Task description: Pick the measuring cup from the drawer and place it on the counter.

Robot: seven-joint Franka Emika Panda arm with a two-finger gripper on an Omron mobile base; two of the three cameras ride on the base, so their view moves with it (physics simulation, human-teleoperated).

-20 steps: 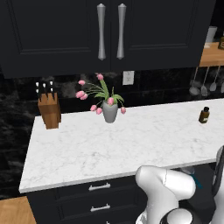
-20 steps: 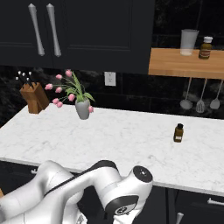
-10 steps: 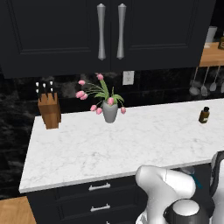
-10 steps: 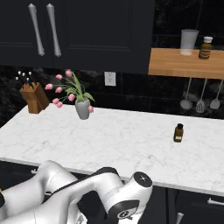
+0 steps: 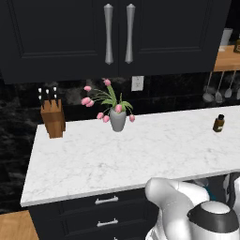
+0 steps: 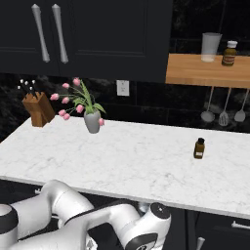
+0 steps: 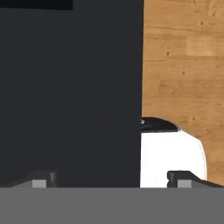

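Lower now, the arm (image 5: 187,211) folds beneath the counter (image 5: 136,159), claw (image 7: 111,178) spread.

Arm (image 6: 73,222): white, dark joints, folded low below the desk (image 6: 122,161) edge, elbow bent. Pincer (image 7: 111,179): in the hand view, two dark fingertips (image 7: 186,178) set wide apart, nothing between them.

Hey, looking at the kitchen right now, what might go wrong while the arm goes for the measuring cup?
The open pincer sits close against a black cabinet front, so the fingertips might scrape it. On the counter, the small brown bottle and the tulip vase stand upright; a wide swing might topple either.
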